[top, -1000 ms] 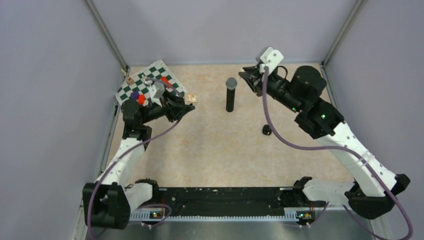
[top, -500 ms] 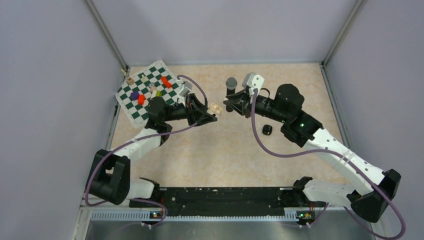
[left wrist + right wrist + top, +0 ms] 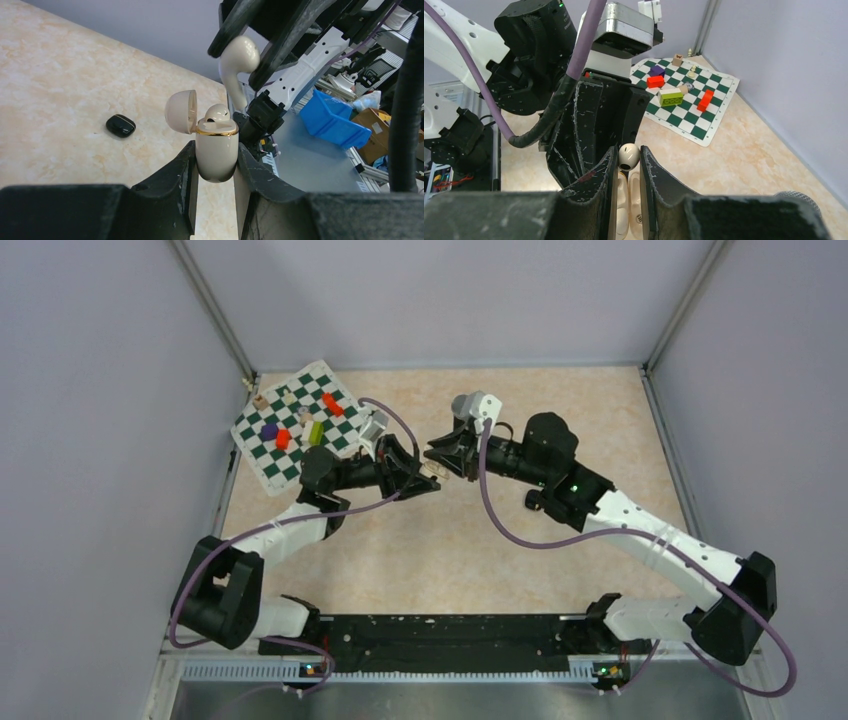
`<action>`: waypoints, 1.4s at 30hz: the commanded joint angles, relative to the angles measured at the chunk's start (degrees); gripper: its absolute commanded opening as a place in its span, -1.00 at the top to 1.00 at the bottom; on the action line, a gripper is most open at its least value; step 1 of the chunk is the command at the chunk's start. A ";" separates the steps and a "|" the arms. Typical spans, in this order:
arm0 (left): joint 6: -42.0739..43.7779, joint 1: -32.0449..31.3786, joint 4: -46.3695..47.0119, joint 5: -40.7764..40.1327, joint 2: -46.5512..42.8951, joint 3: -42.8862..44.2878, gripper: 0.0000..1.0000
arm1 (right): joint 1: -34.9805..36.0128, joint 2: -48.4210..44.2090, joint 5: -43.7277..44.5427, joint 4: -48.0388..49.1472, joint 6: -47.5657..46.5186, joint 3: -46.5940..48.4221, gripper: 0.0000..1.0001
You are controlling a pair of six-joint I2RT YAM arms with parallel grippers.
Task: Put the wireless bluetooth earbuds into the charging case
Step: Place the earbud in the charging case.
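A cream charging case (image 3: 216,150) with a gold rim stands upright in my left gripper (image 3: 216,162), which is shut on its body. Its lid (image 3: 180,111) hangs open to the left, and one whitish earbud (image 3: 217,112) sits inside. Just above the case's open top hangs a second whitish earbud (image 3: 237,65), stem down, with my right gripper (image 3: 629,156) shut on it (image 3: 629,155). In the top view the two grippers meet tip to tip at mid-table, left gripper (image 3: 425,480) and right gripper (image 3: 441,457).
A small black case (image 3: 120,125) lies shut on the table. The black microphone (image 3: 462,404) stands behind my right wrist. A green-and-white chessboard mat (image 3: 262,452) with coloured blocks lies at the back left.
My left gripper carried the open case rightward to mid-table. My right gripper swung left and down past the microphone with the earbud, ending just above the case.
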 commanded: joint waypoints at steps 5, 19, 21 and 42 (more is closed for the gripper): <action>-2.02 -0.18 5.97 -0.97 -1.41 -0.67 1.00 | 1.13 -1.17 1.04 3.15 -1.96 -1.33 1.00; -6.02 0.25 10.38 -1.99 -1.43 -1.19 1.00 | 1.23 -1.68 1.63 3.76 -4.03 -2.76 1.00; -6.46 0.24 10.49 -2.35 -1.32 -1.08 1.00 | 1.40 -1.64 1.60 3.89 -3.90 -2.81 1.00; -8.54 1.06 12.75 -3.57 -2.00 -1.24 1.00 | 3.97 -0.50 7.61 2.13 -4.20 -1.75 1.00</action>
